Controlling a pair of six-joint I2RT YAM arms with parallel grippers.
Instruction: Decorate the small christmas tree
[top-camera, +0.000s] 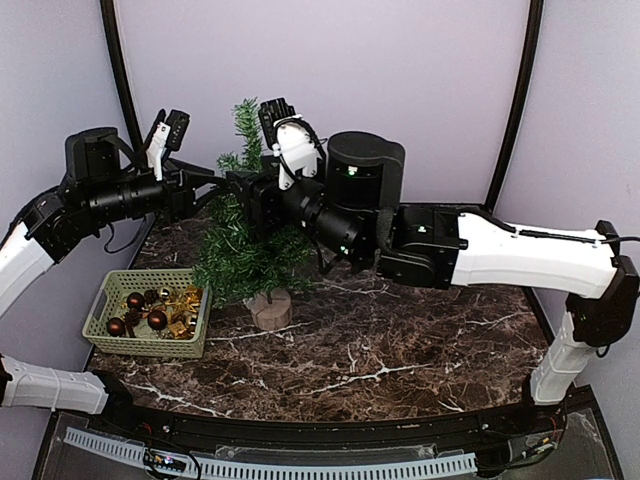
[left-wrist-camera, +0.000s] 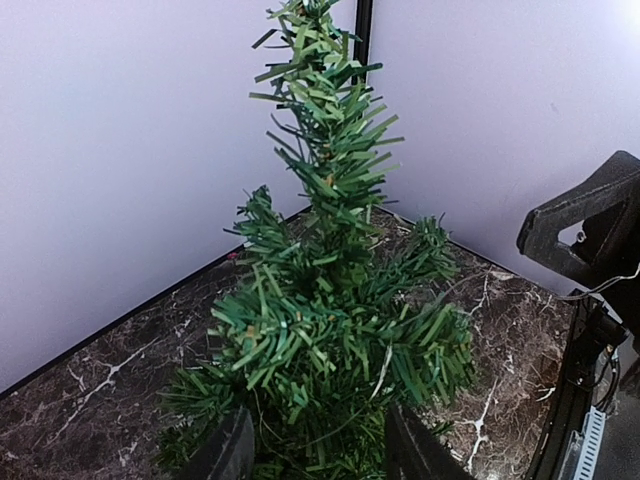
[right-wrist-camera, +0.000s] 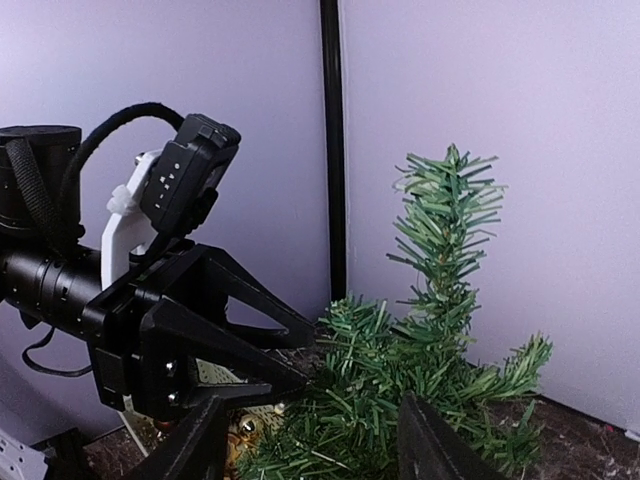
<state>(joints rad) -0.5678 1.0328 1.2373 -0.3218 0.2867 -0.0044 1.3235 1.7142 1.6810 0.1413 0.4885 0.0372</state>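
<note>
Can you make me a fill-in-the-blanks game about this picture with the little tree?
The small christmas tree stands on a base made of ____.
The basket of ornaments is coloured ____.
The left claw and right claw are both ____.
Missing words: wood, green, open.

right arm (top-camera: 520, 255) — white shells, black joints | left arm (top-camera: 110, 200) — black, looped cable (right-wrist-camera: 100, 122) | left claw (right-wrist-camera: 310, 360) black (angular)

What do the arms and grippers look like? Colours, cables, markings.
Both arms: white shells, black joints. The right arm has a black cylindrical housing with a green light. The left arm trails a looping black cable. Each wrist carries a black camera on a white bracket. Black angular fingers on left gripper and right gripper.
</note>
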